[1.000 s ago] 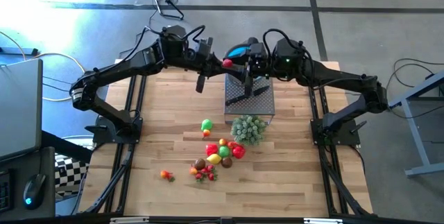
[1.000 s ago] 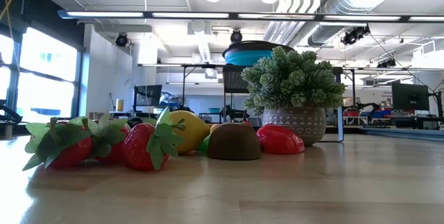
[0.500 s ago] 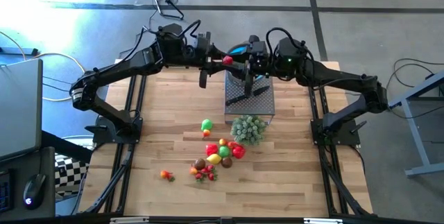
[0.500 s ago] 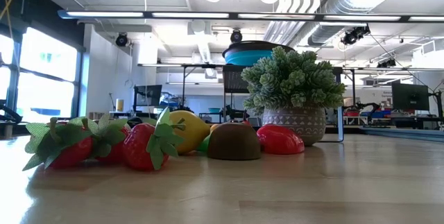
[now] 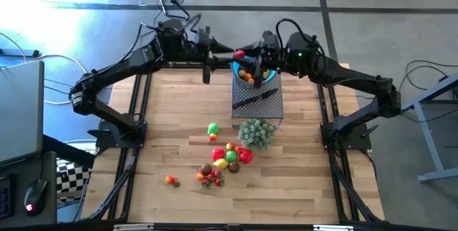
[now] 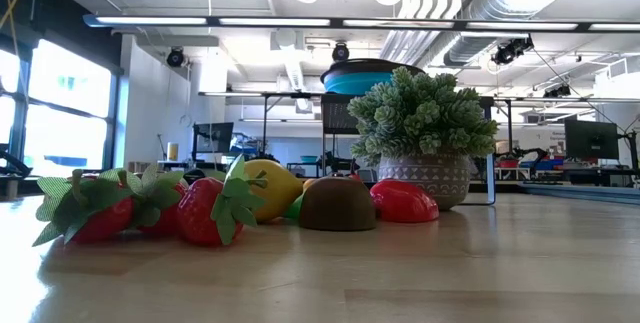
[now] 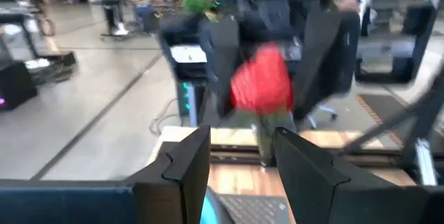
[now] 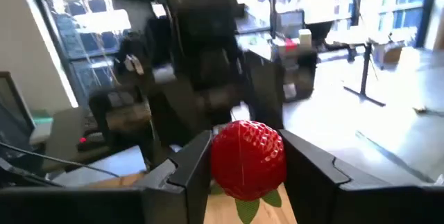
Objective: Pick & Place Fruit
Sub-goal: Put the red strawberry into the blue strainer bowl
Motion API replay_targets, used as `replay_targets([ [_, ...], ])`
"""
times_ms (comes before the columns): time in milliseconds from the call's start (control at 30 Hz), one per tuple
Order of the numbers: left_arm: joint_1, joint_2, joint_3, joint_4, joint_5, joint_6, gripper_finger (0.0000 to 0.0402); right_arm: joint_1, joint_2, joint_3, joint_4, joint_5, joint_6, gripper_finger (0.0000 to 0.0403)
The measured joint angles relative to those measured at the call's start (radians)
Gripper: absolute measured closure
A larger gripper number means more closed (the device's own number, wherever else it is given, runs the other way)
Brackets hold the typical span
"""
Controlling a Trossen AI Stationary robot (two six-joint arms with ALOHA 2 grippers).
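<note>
Right wrist view shows the right gripper (image 8: 246,165) holding the red strawberry (image 8: 248,158). The left gripper (image 5: 218,50) has just let go, fingers parted. Next comes the blue bowl (image 5: 247,72).

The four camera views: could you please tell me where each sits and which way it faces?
High view: overhead, facing down on the table; both arms, left gripper and right gripper close together at its far edge.
Low view: table-top height, facing level across fruit and plant into the room; no arm.
Left wrist view: facing past its open fingers at the strawberry.
Right wrist view: facing past its fingers, shut on that strawberry.
Both wrist views share the strawberry.
</note>
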Motion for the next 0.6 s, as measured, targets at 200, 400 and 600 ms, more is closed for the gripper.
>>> replay_targets([
  [200,0.077,-0.061,0.000,-0.072,-0.004,-0.016,0.0245,-0.064,-0.004,0.000,-0.106,0.004,0.064,0.0257],
  [400,0.131,-0.098,0.000,-0.151,-0.011,-0.020,0.0245,-0.130,0.004,0.000,-0.258,0.043,0.147,0.0256],
  [600,0.141,-0.094,-0.001,-0.174,-0.020,-0.014,0.0245,-0.172,0.022,0.000,-0.391,0.084,0.176,0.0256],
])
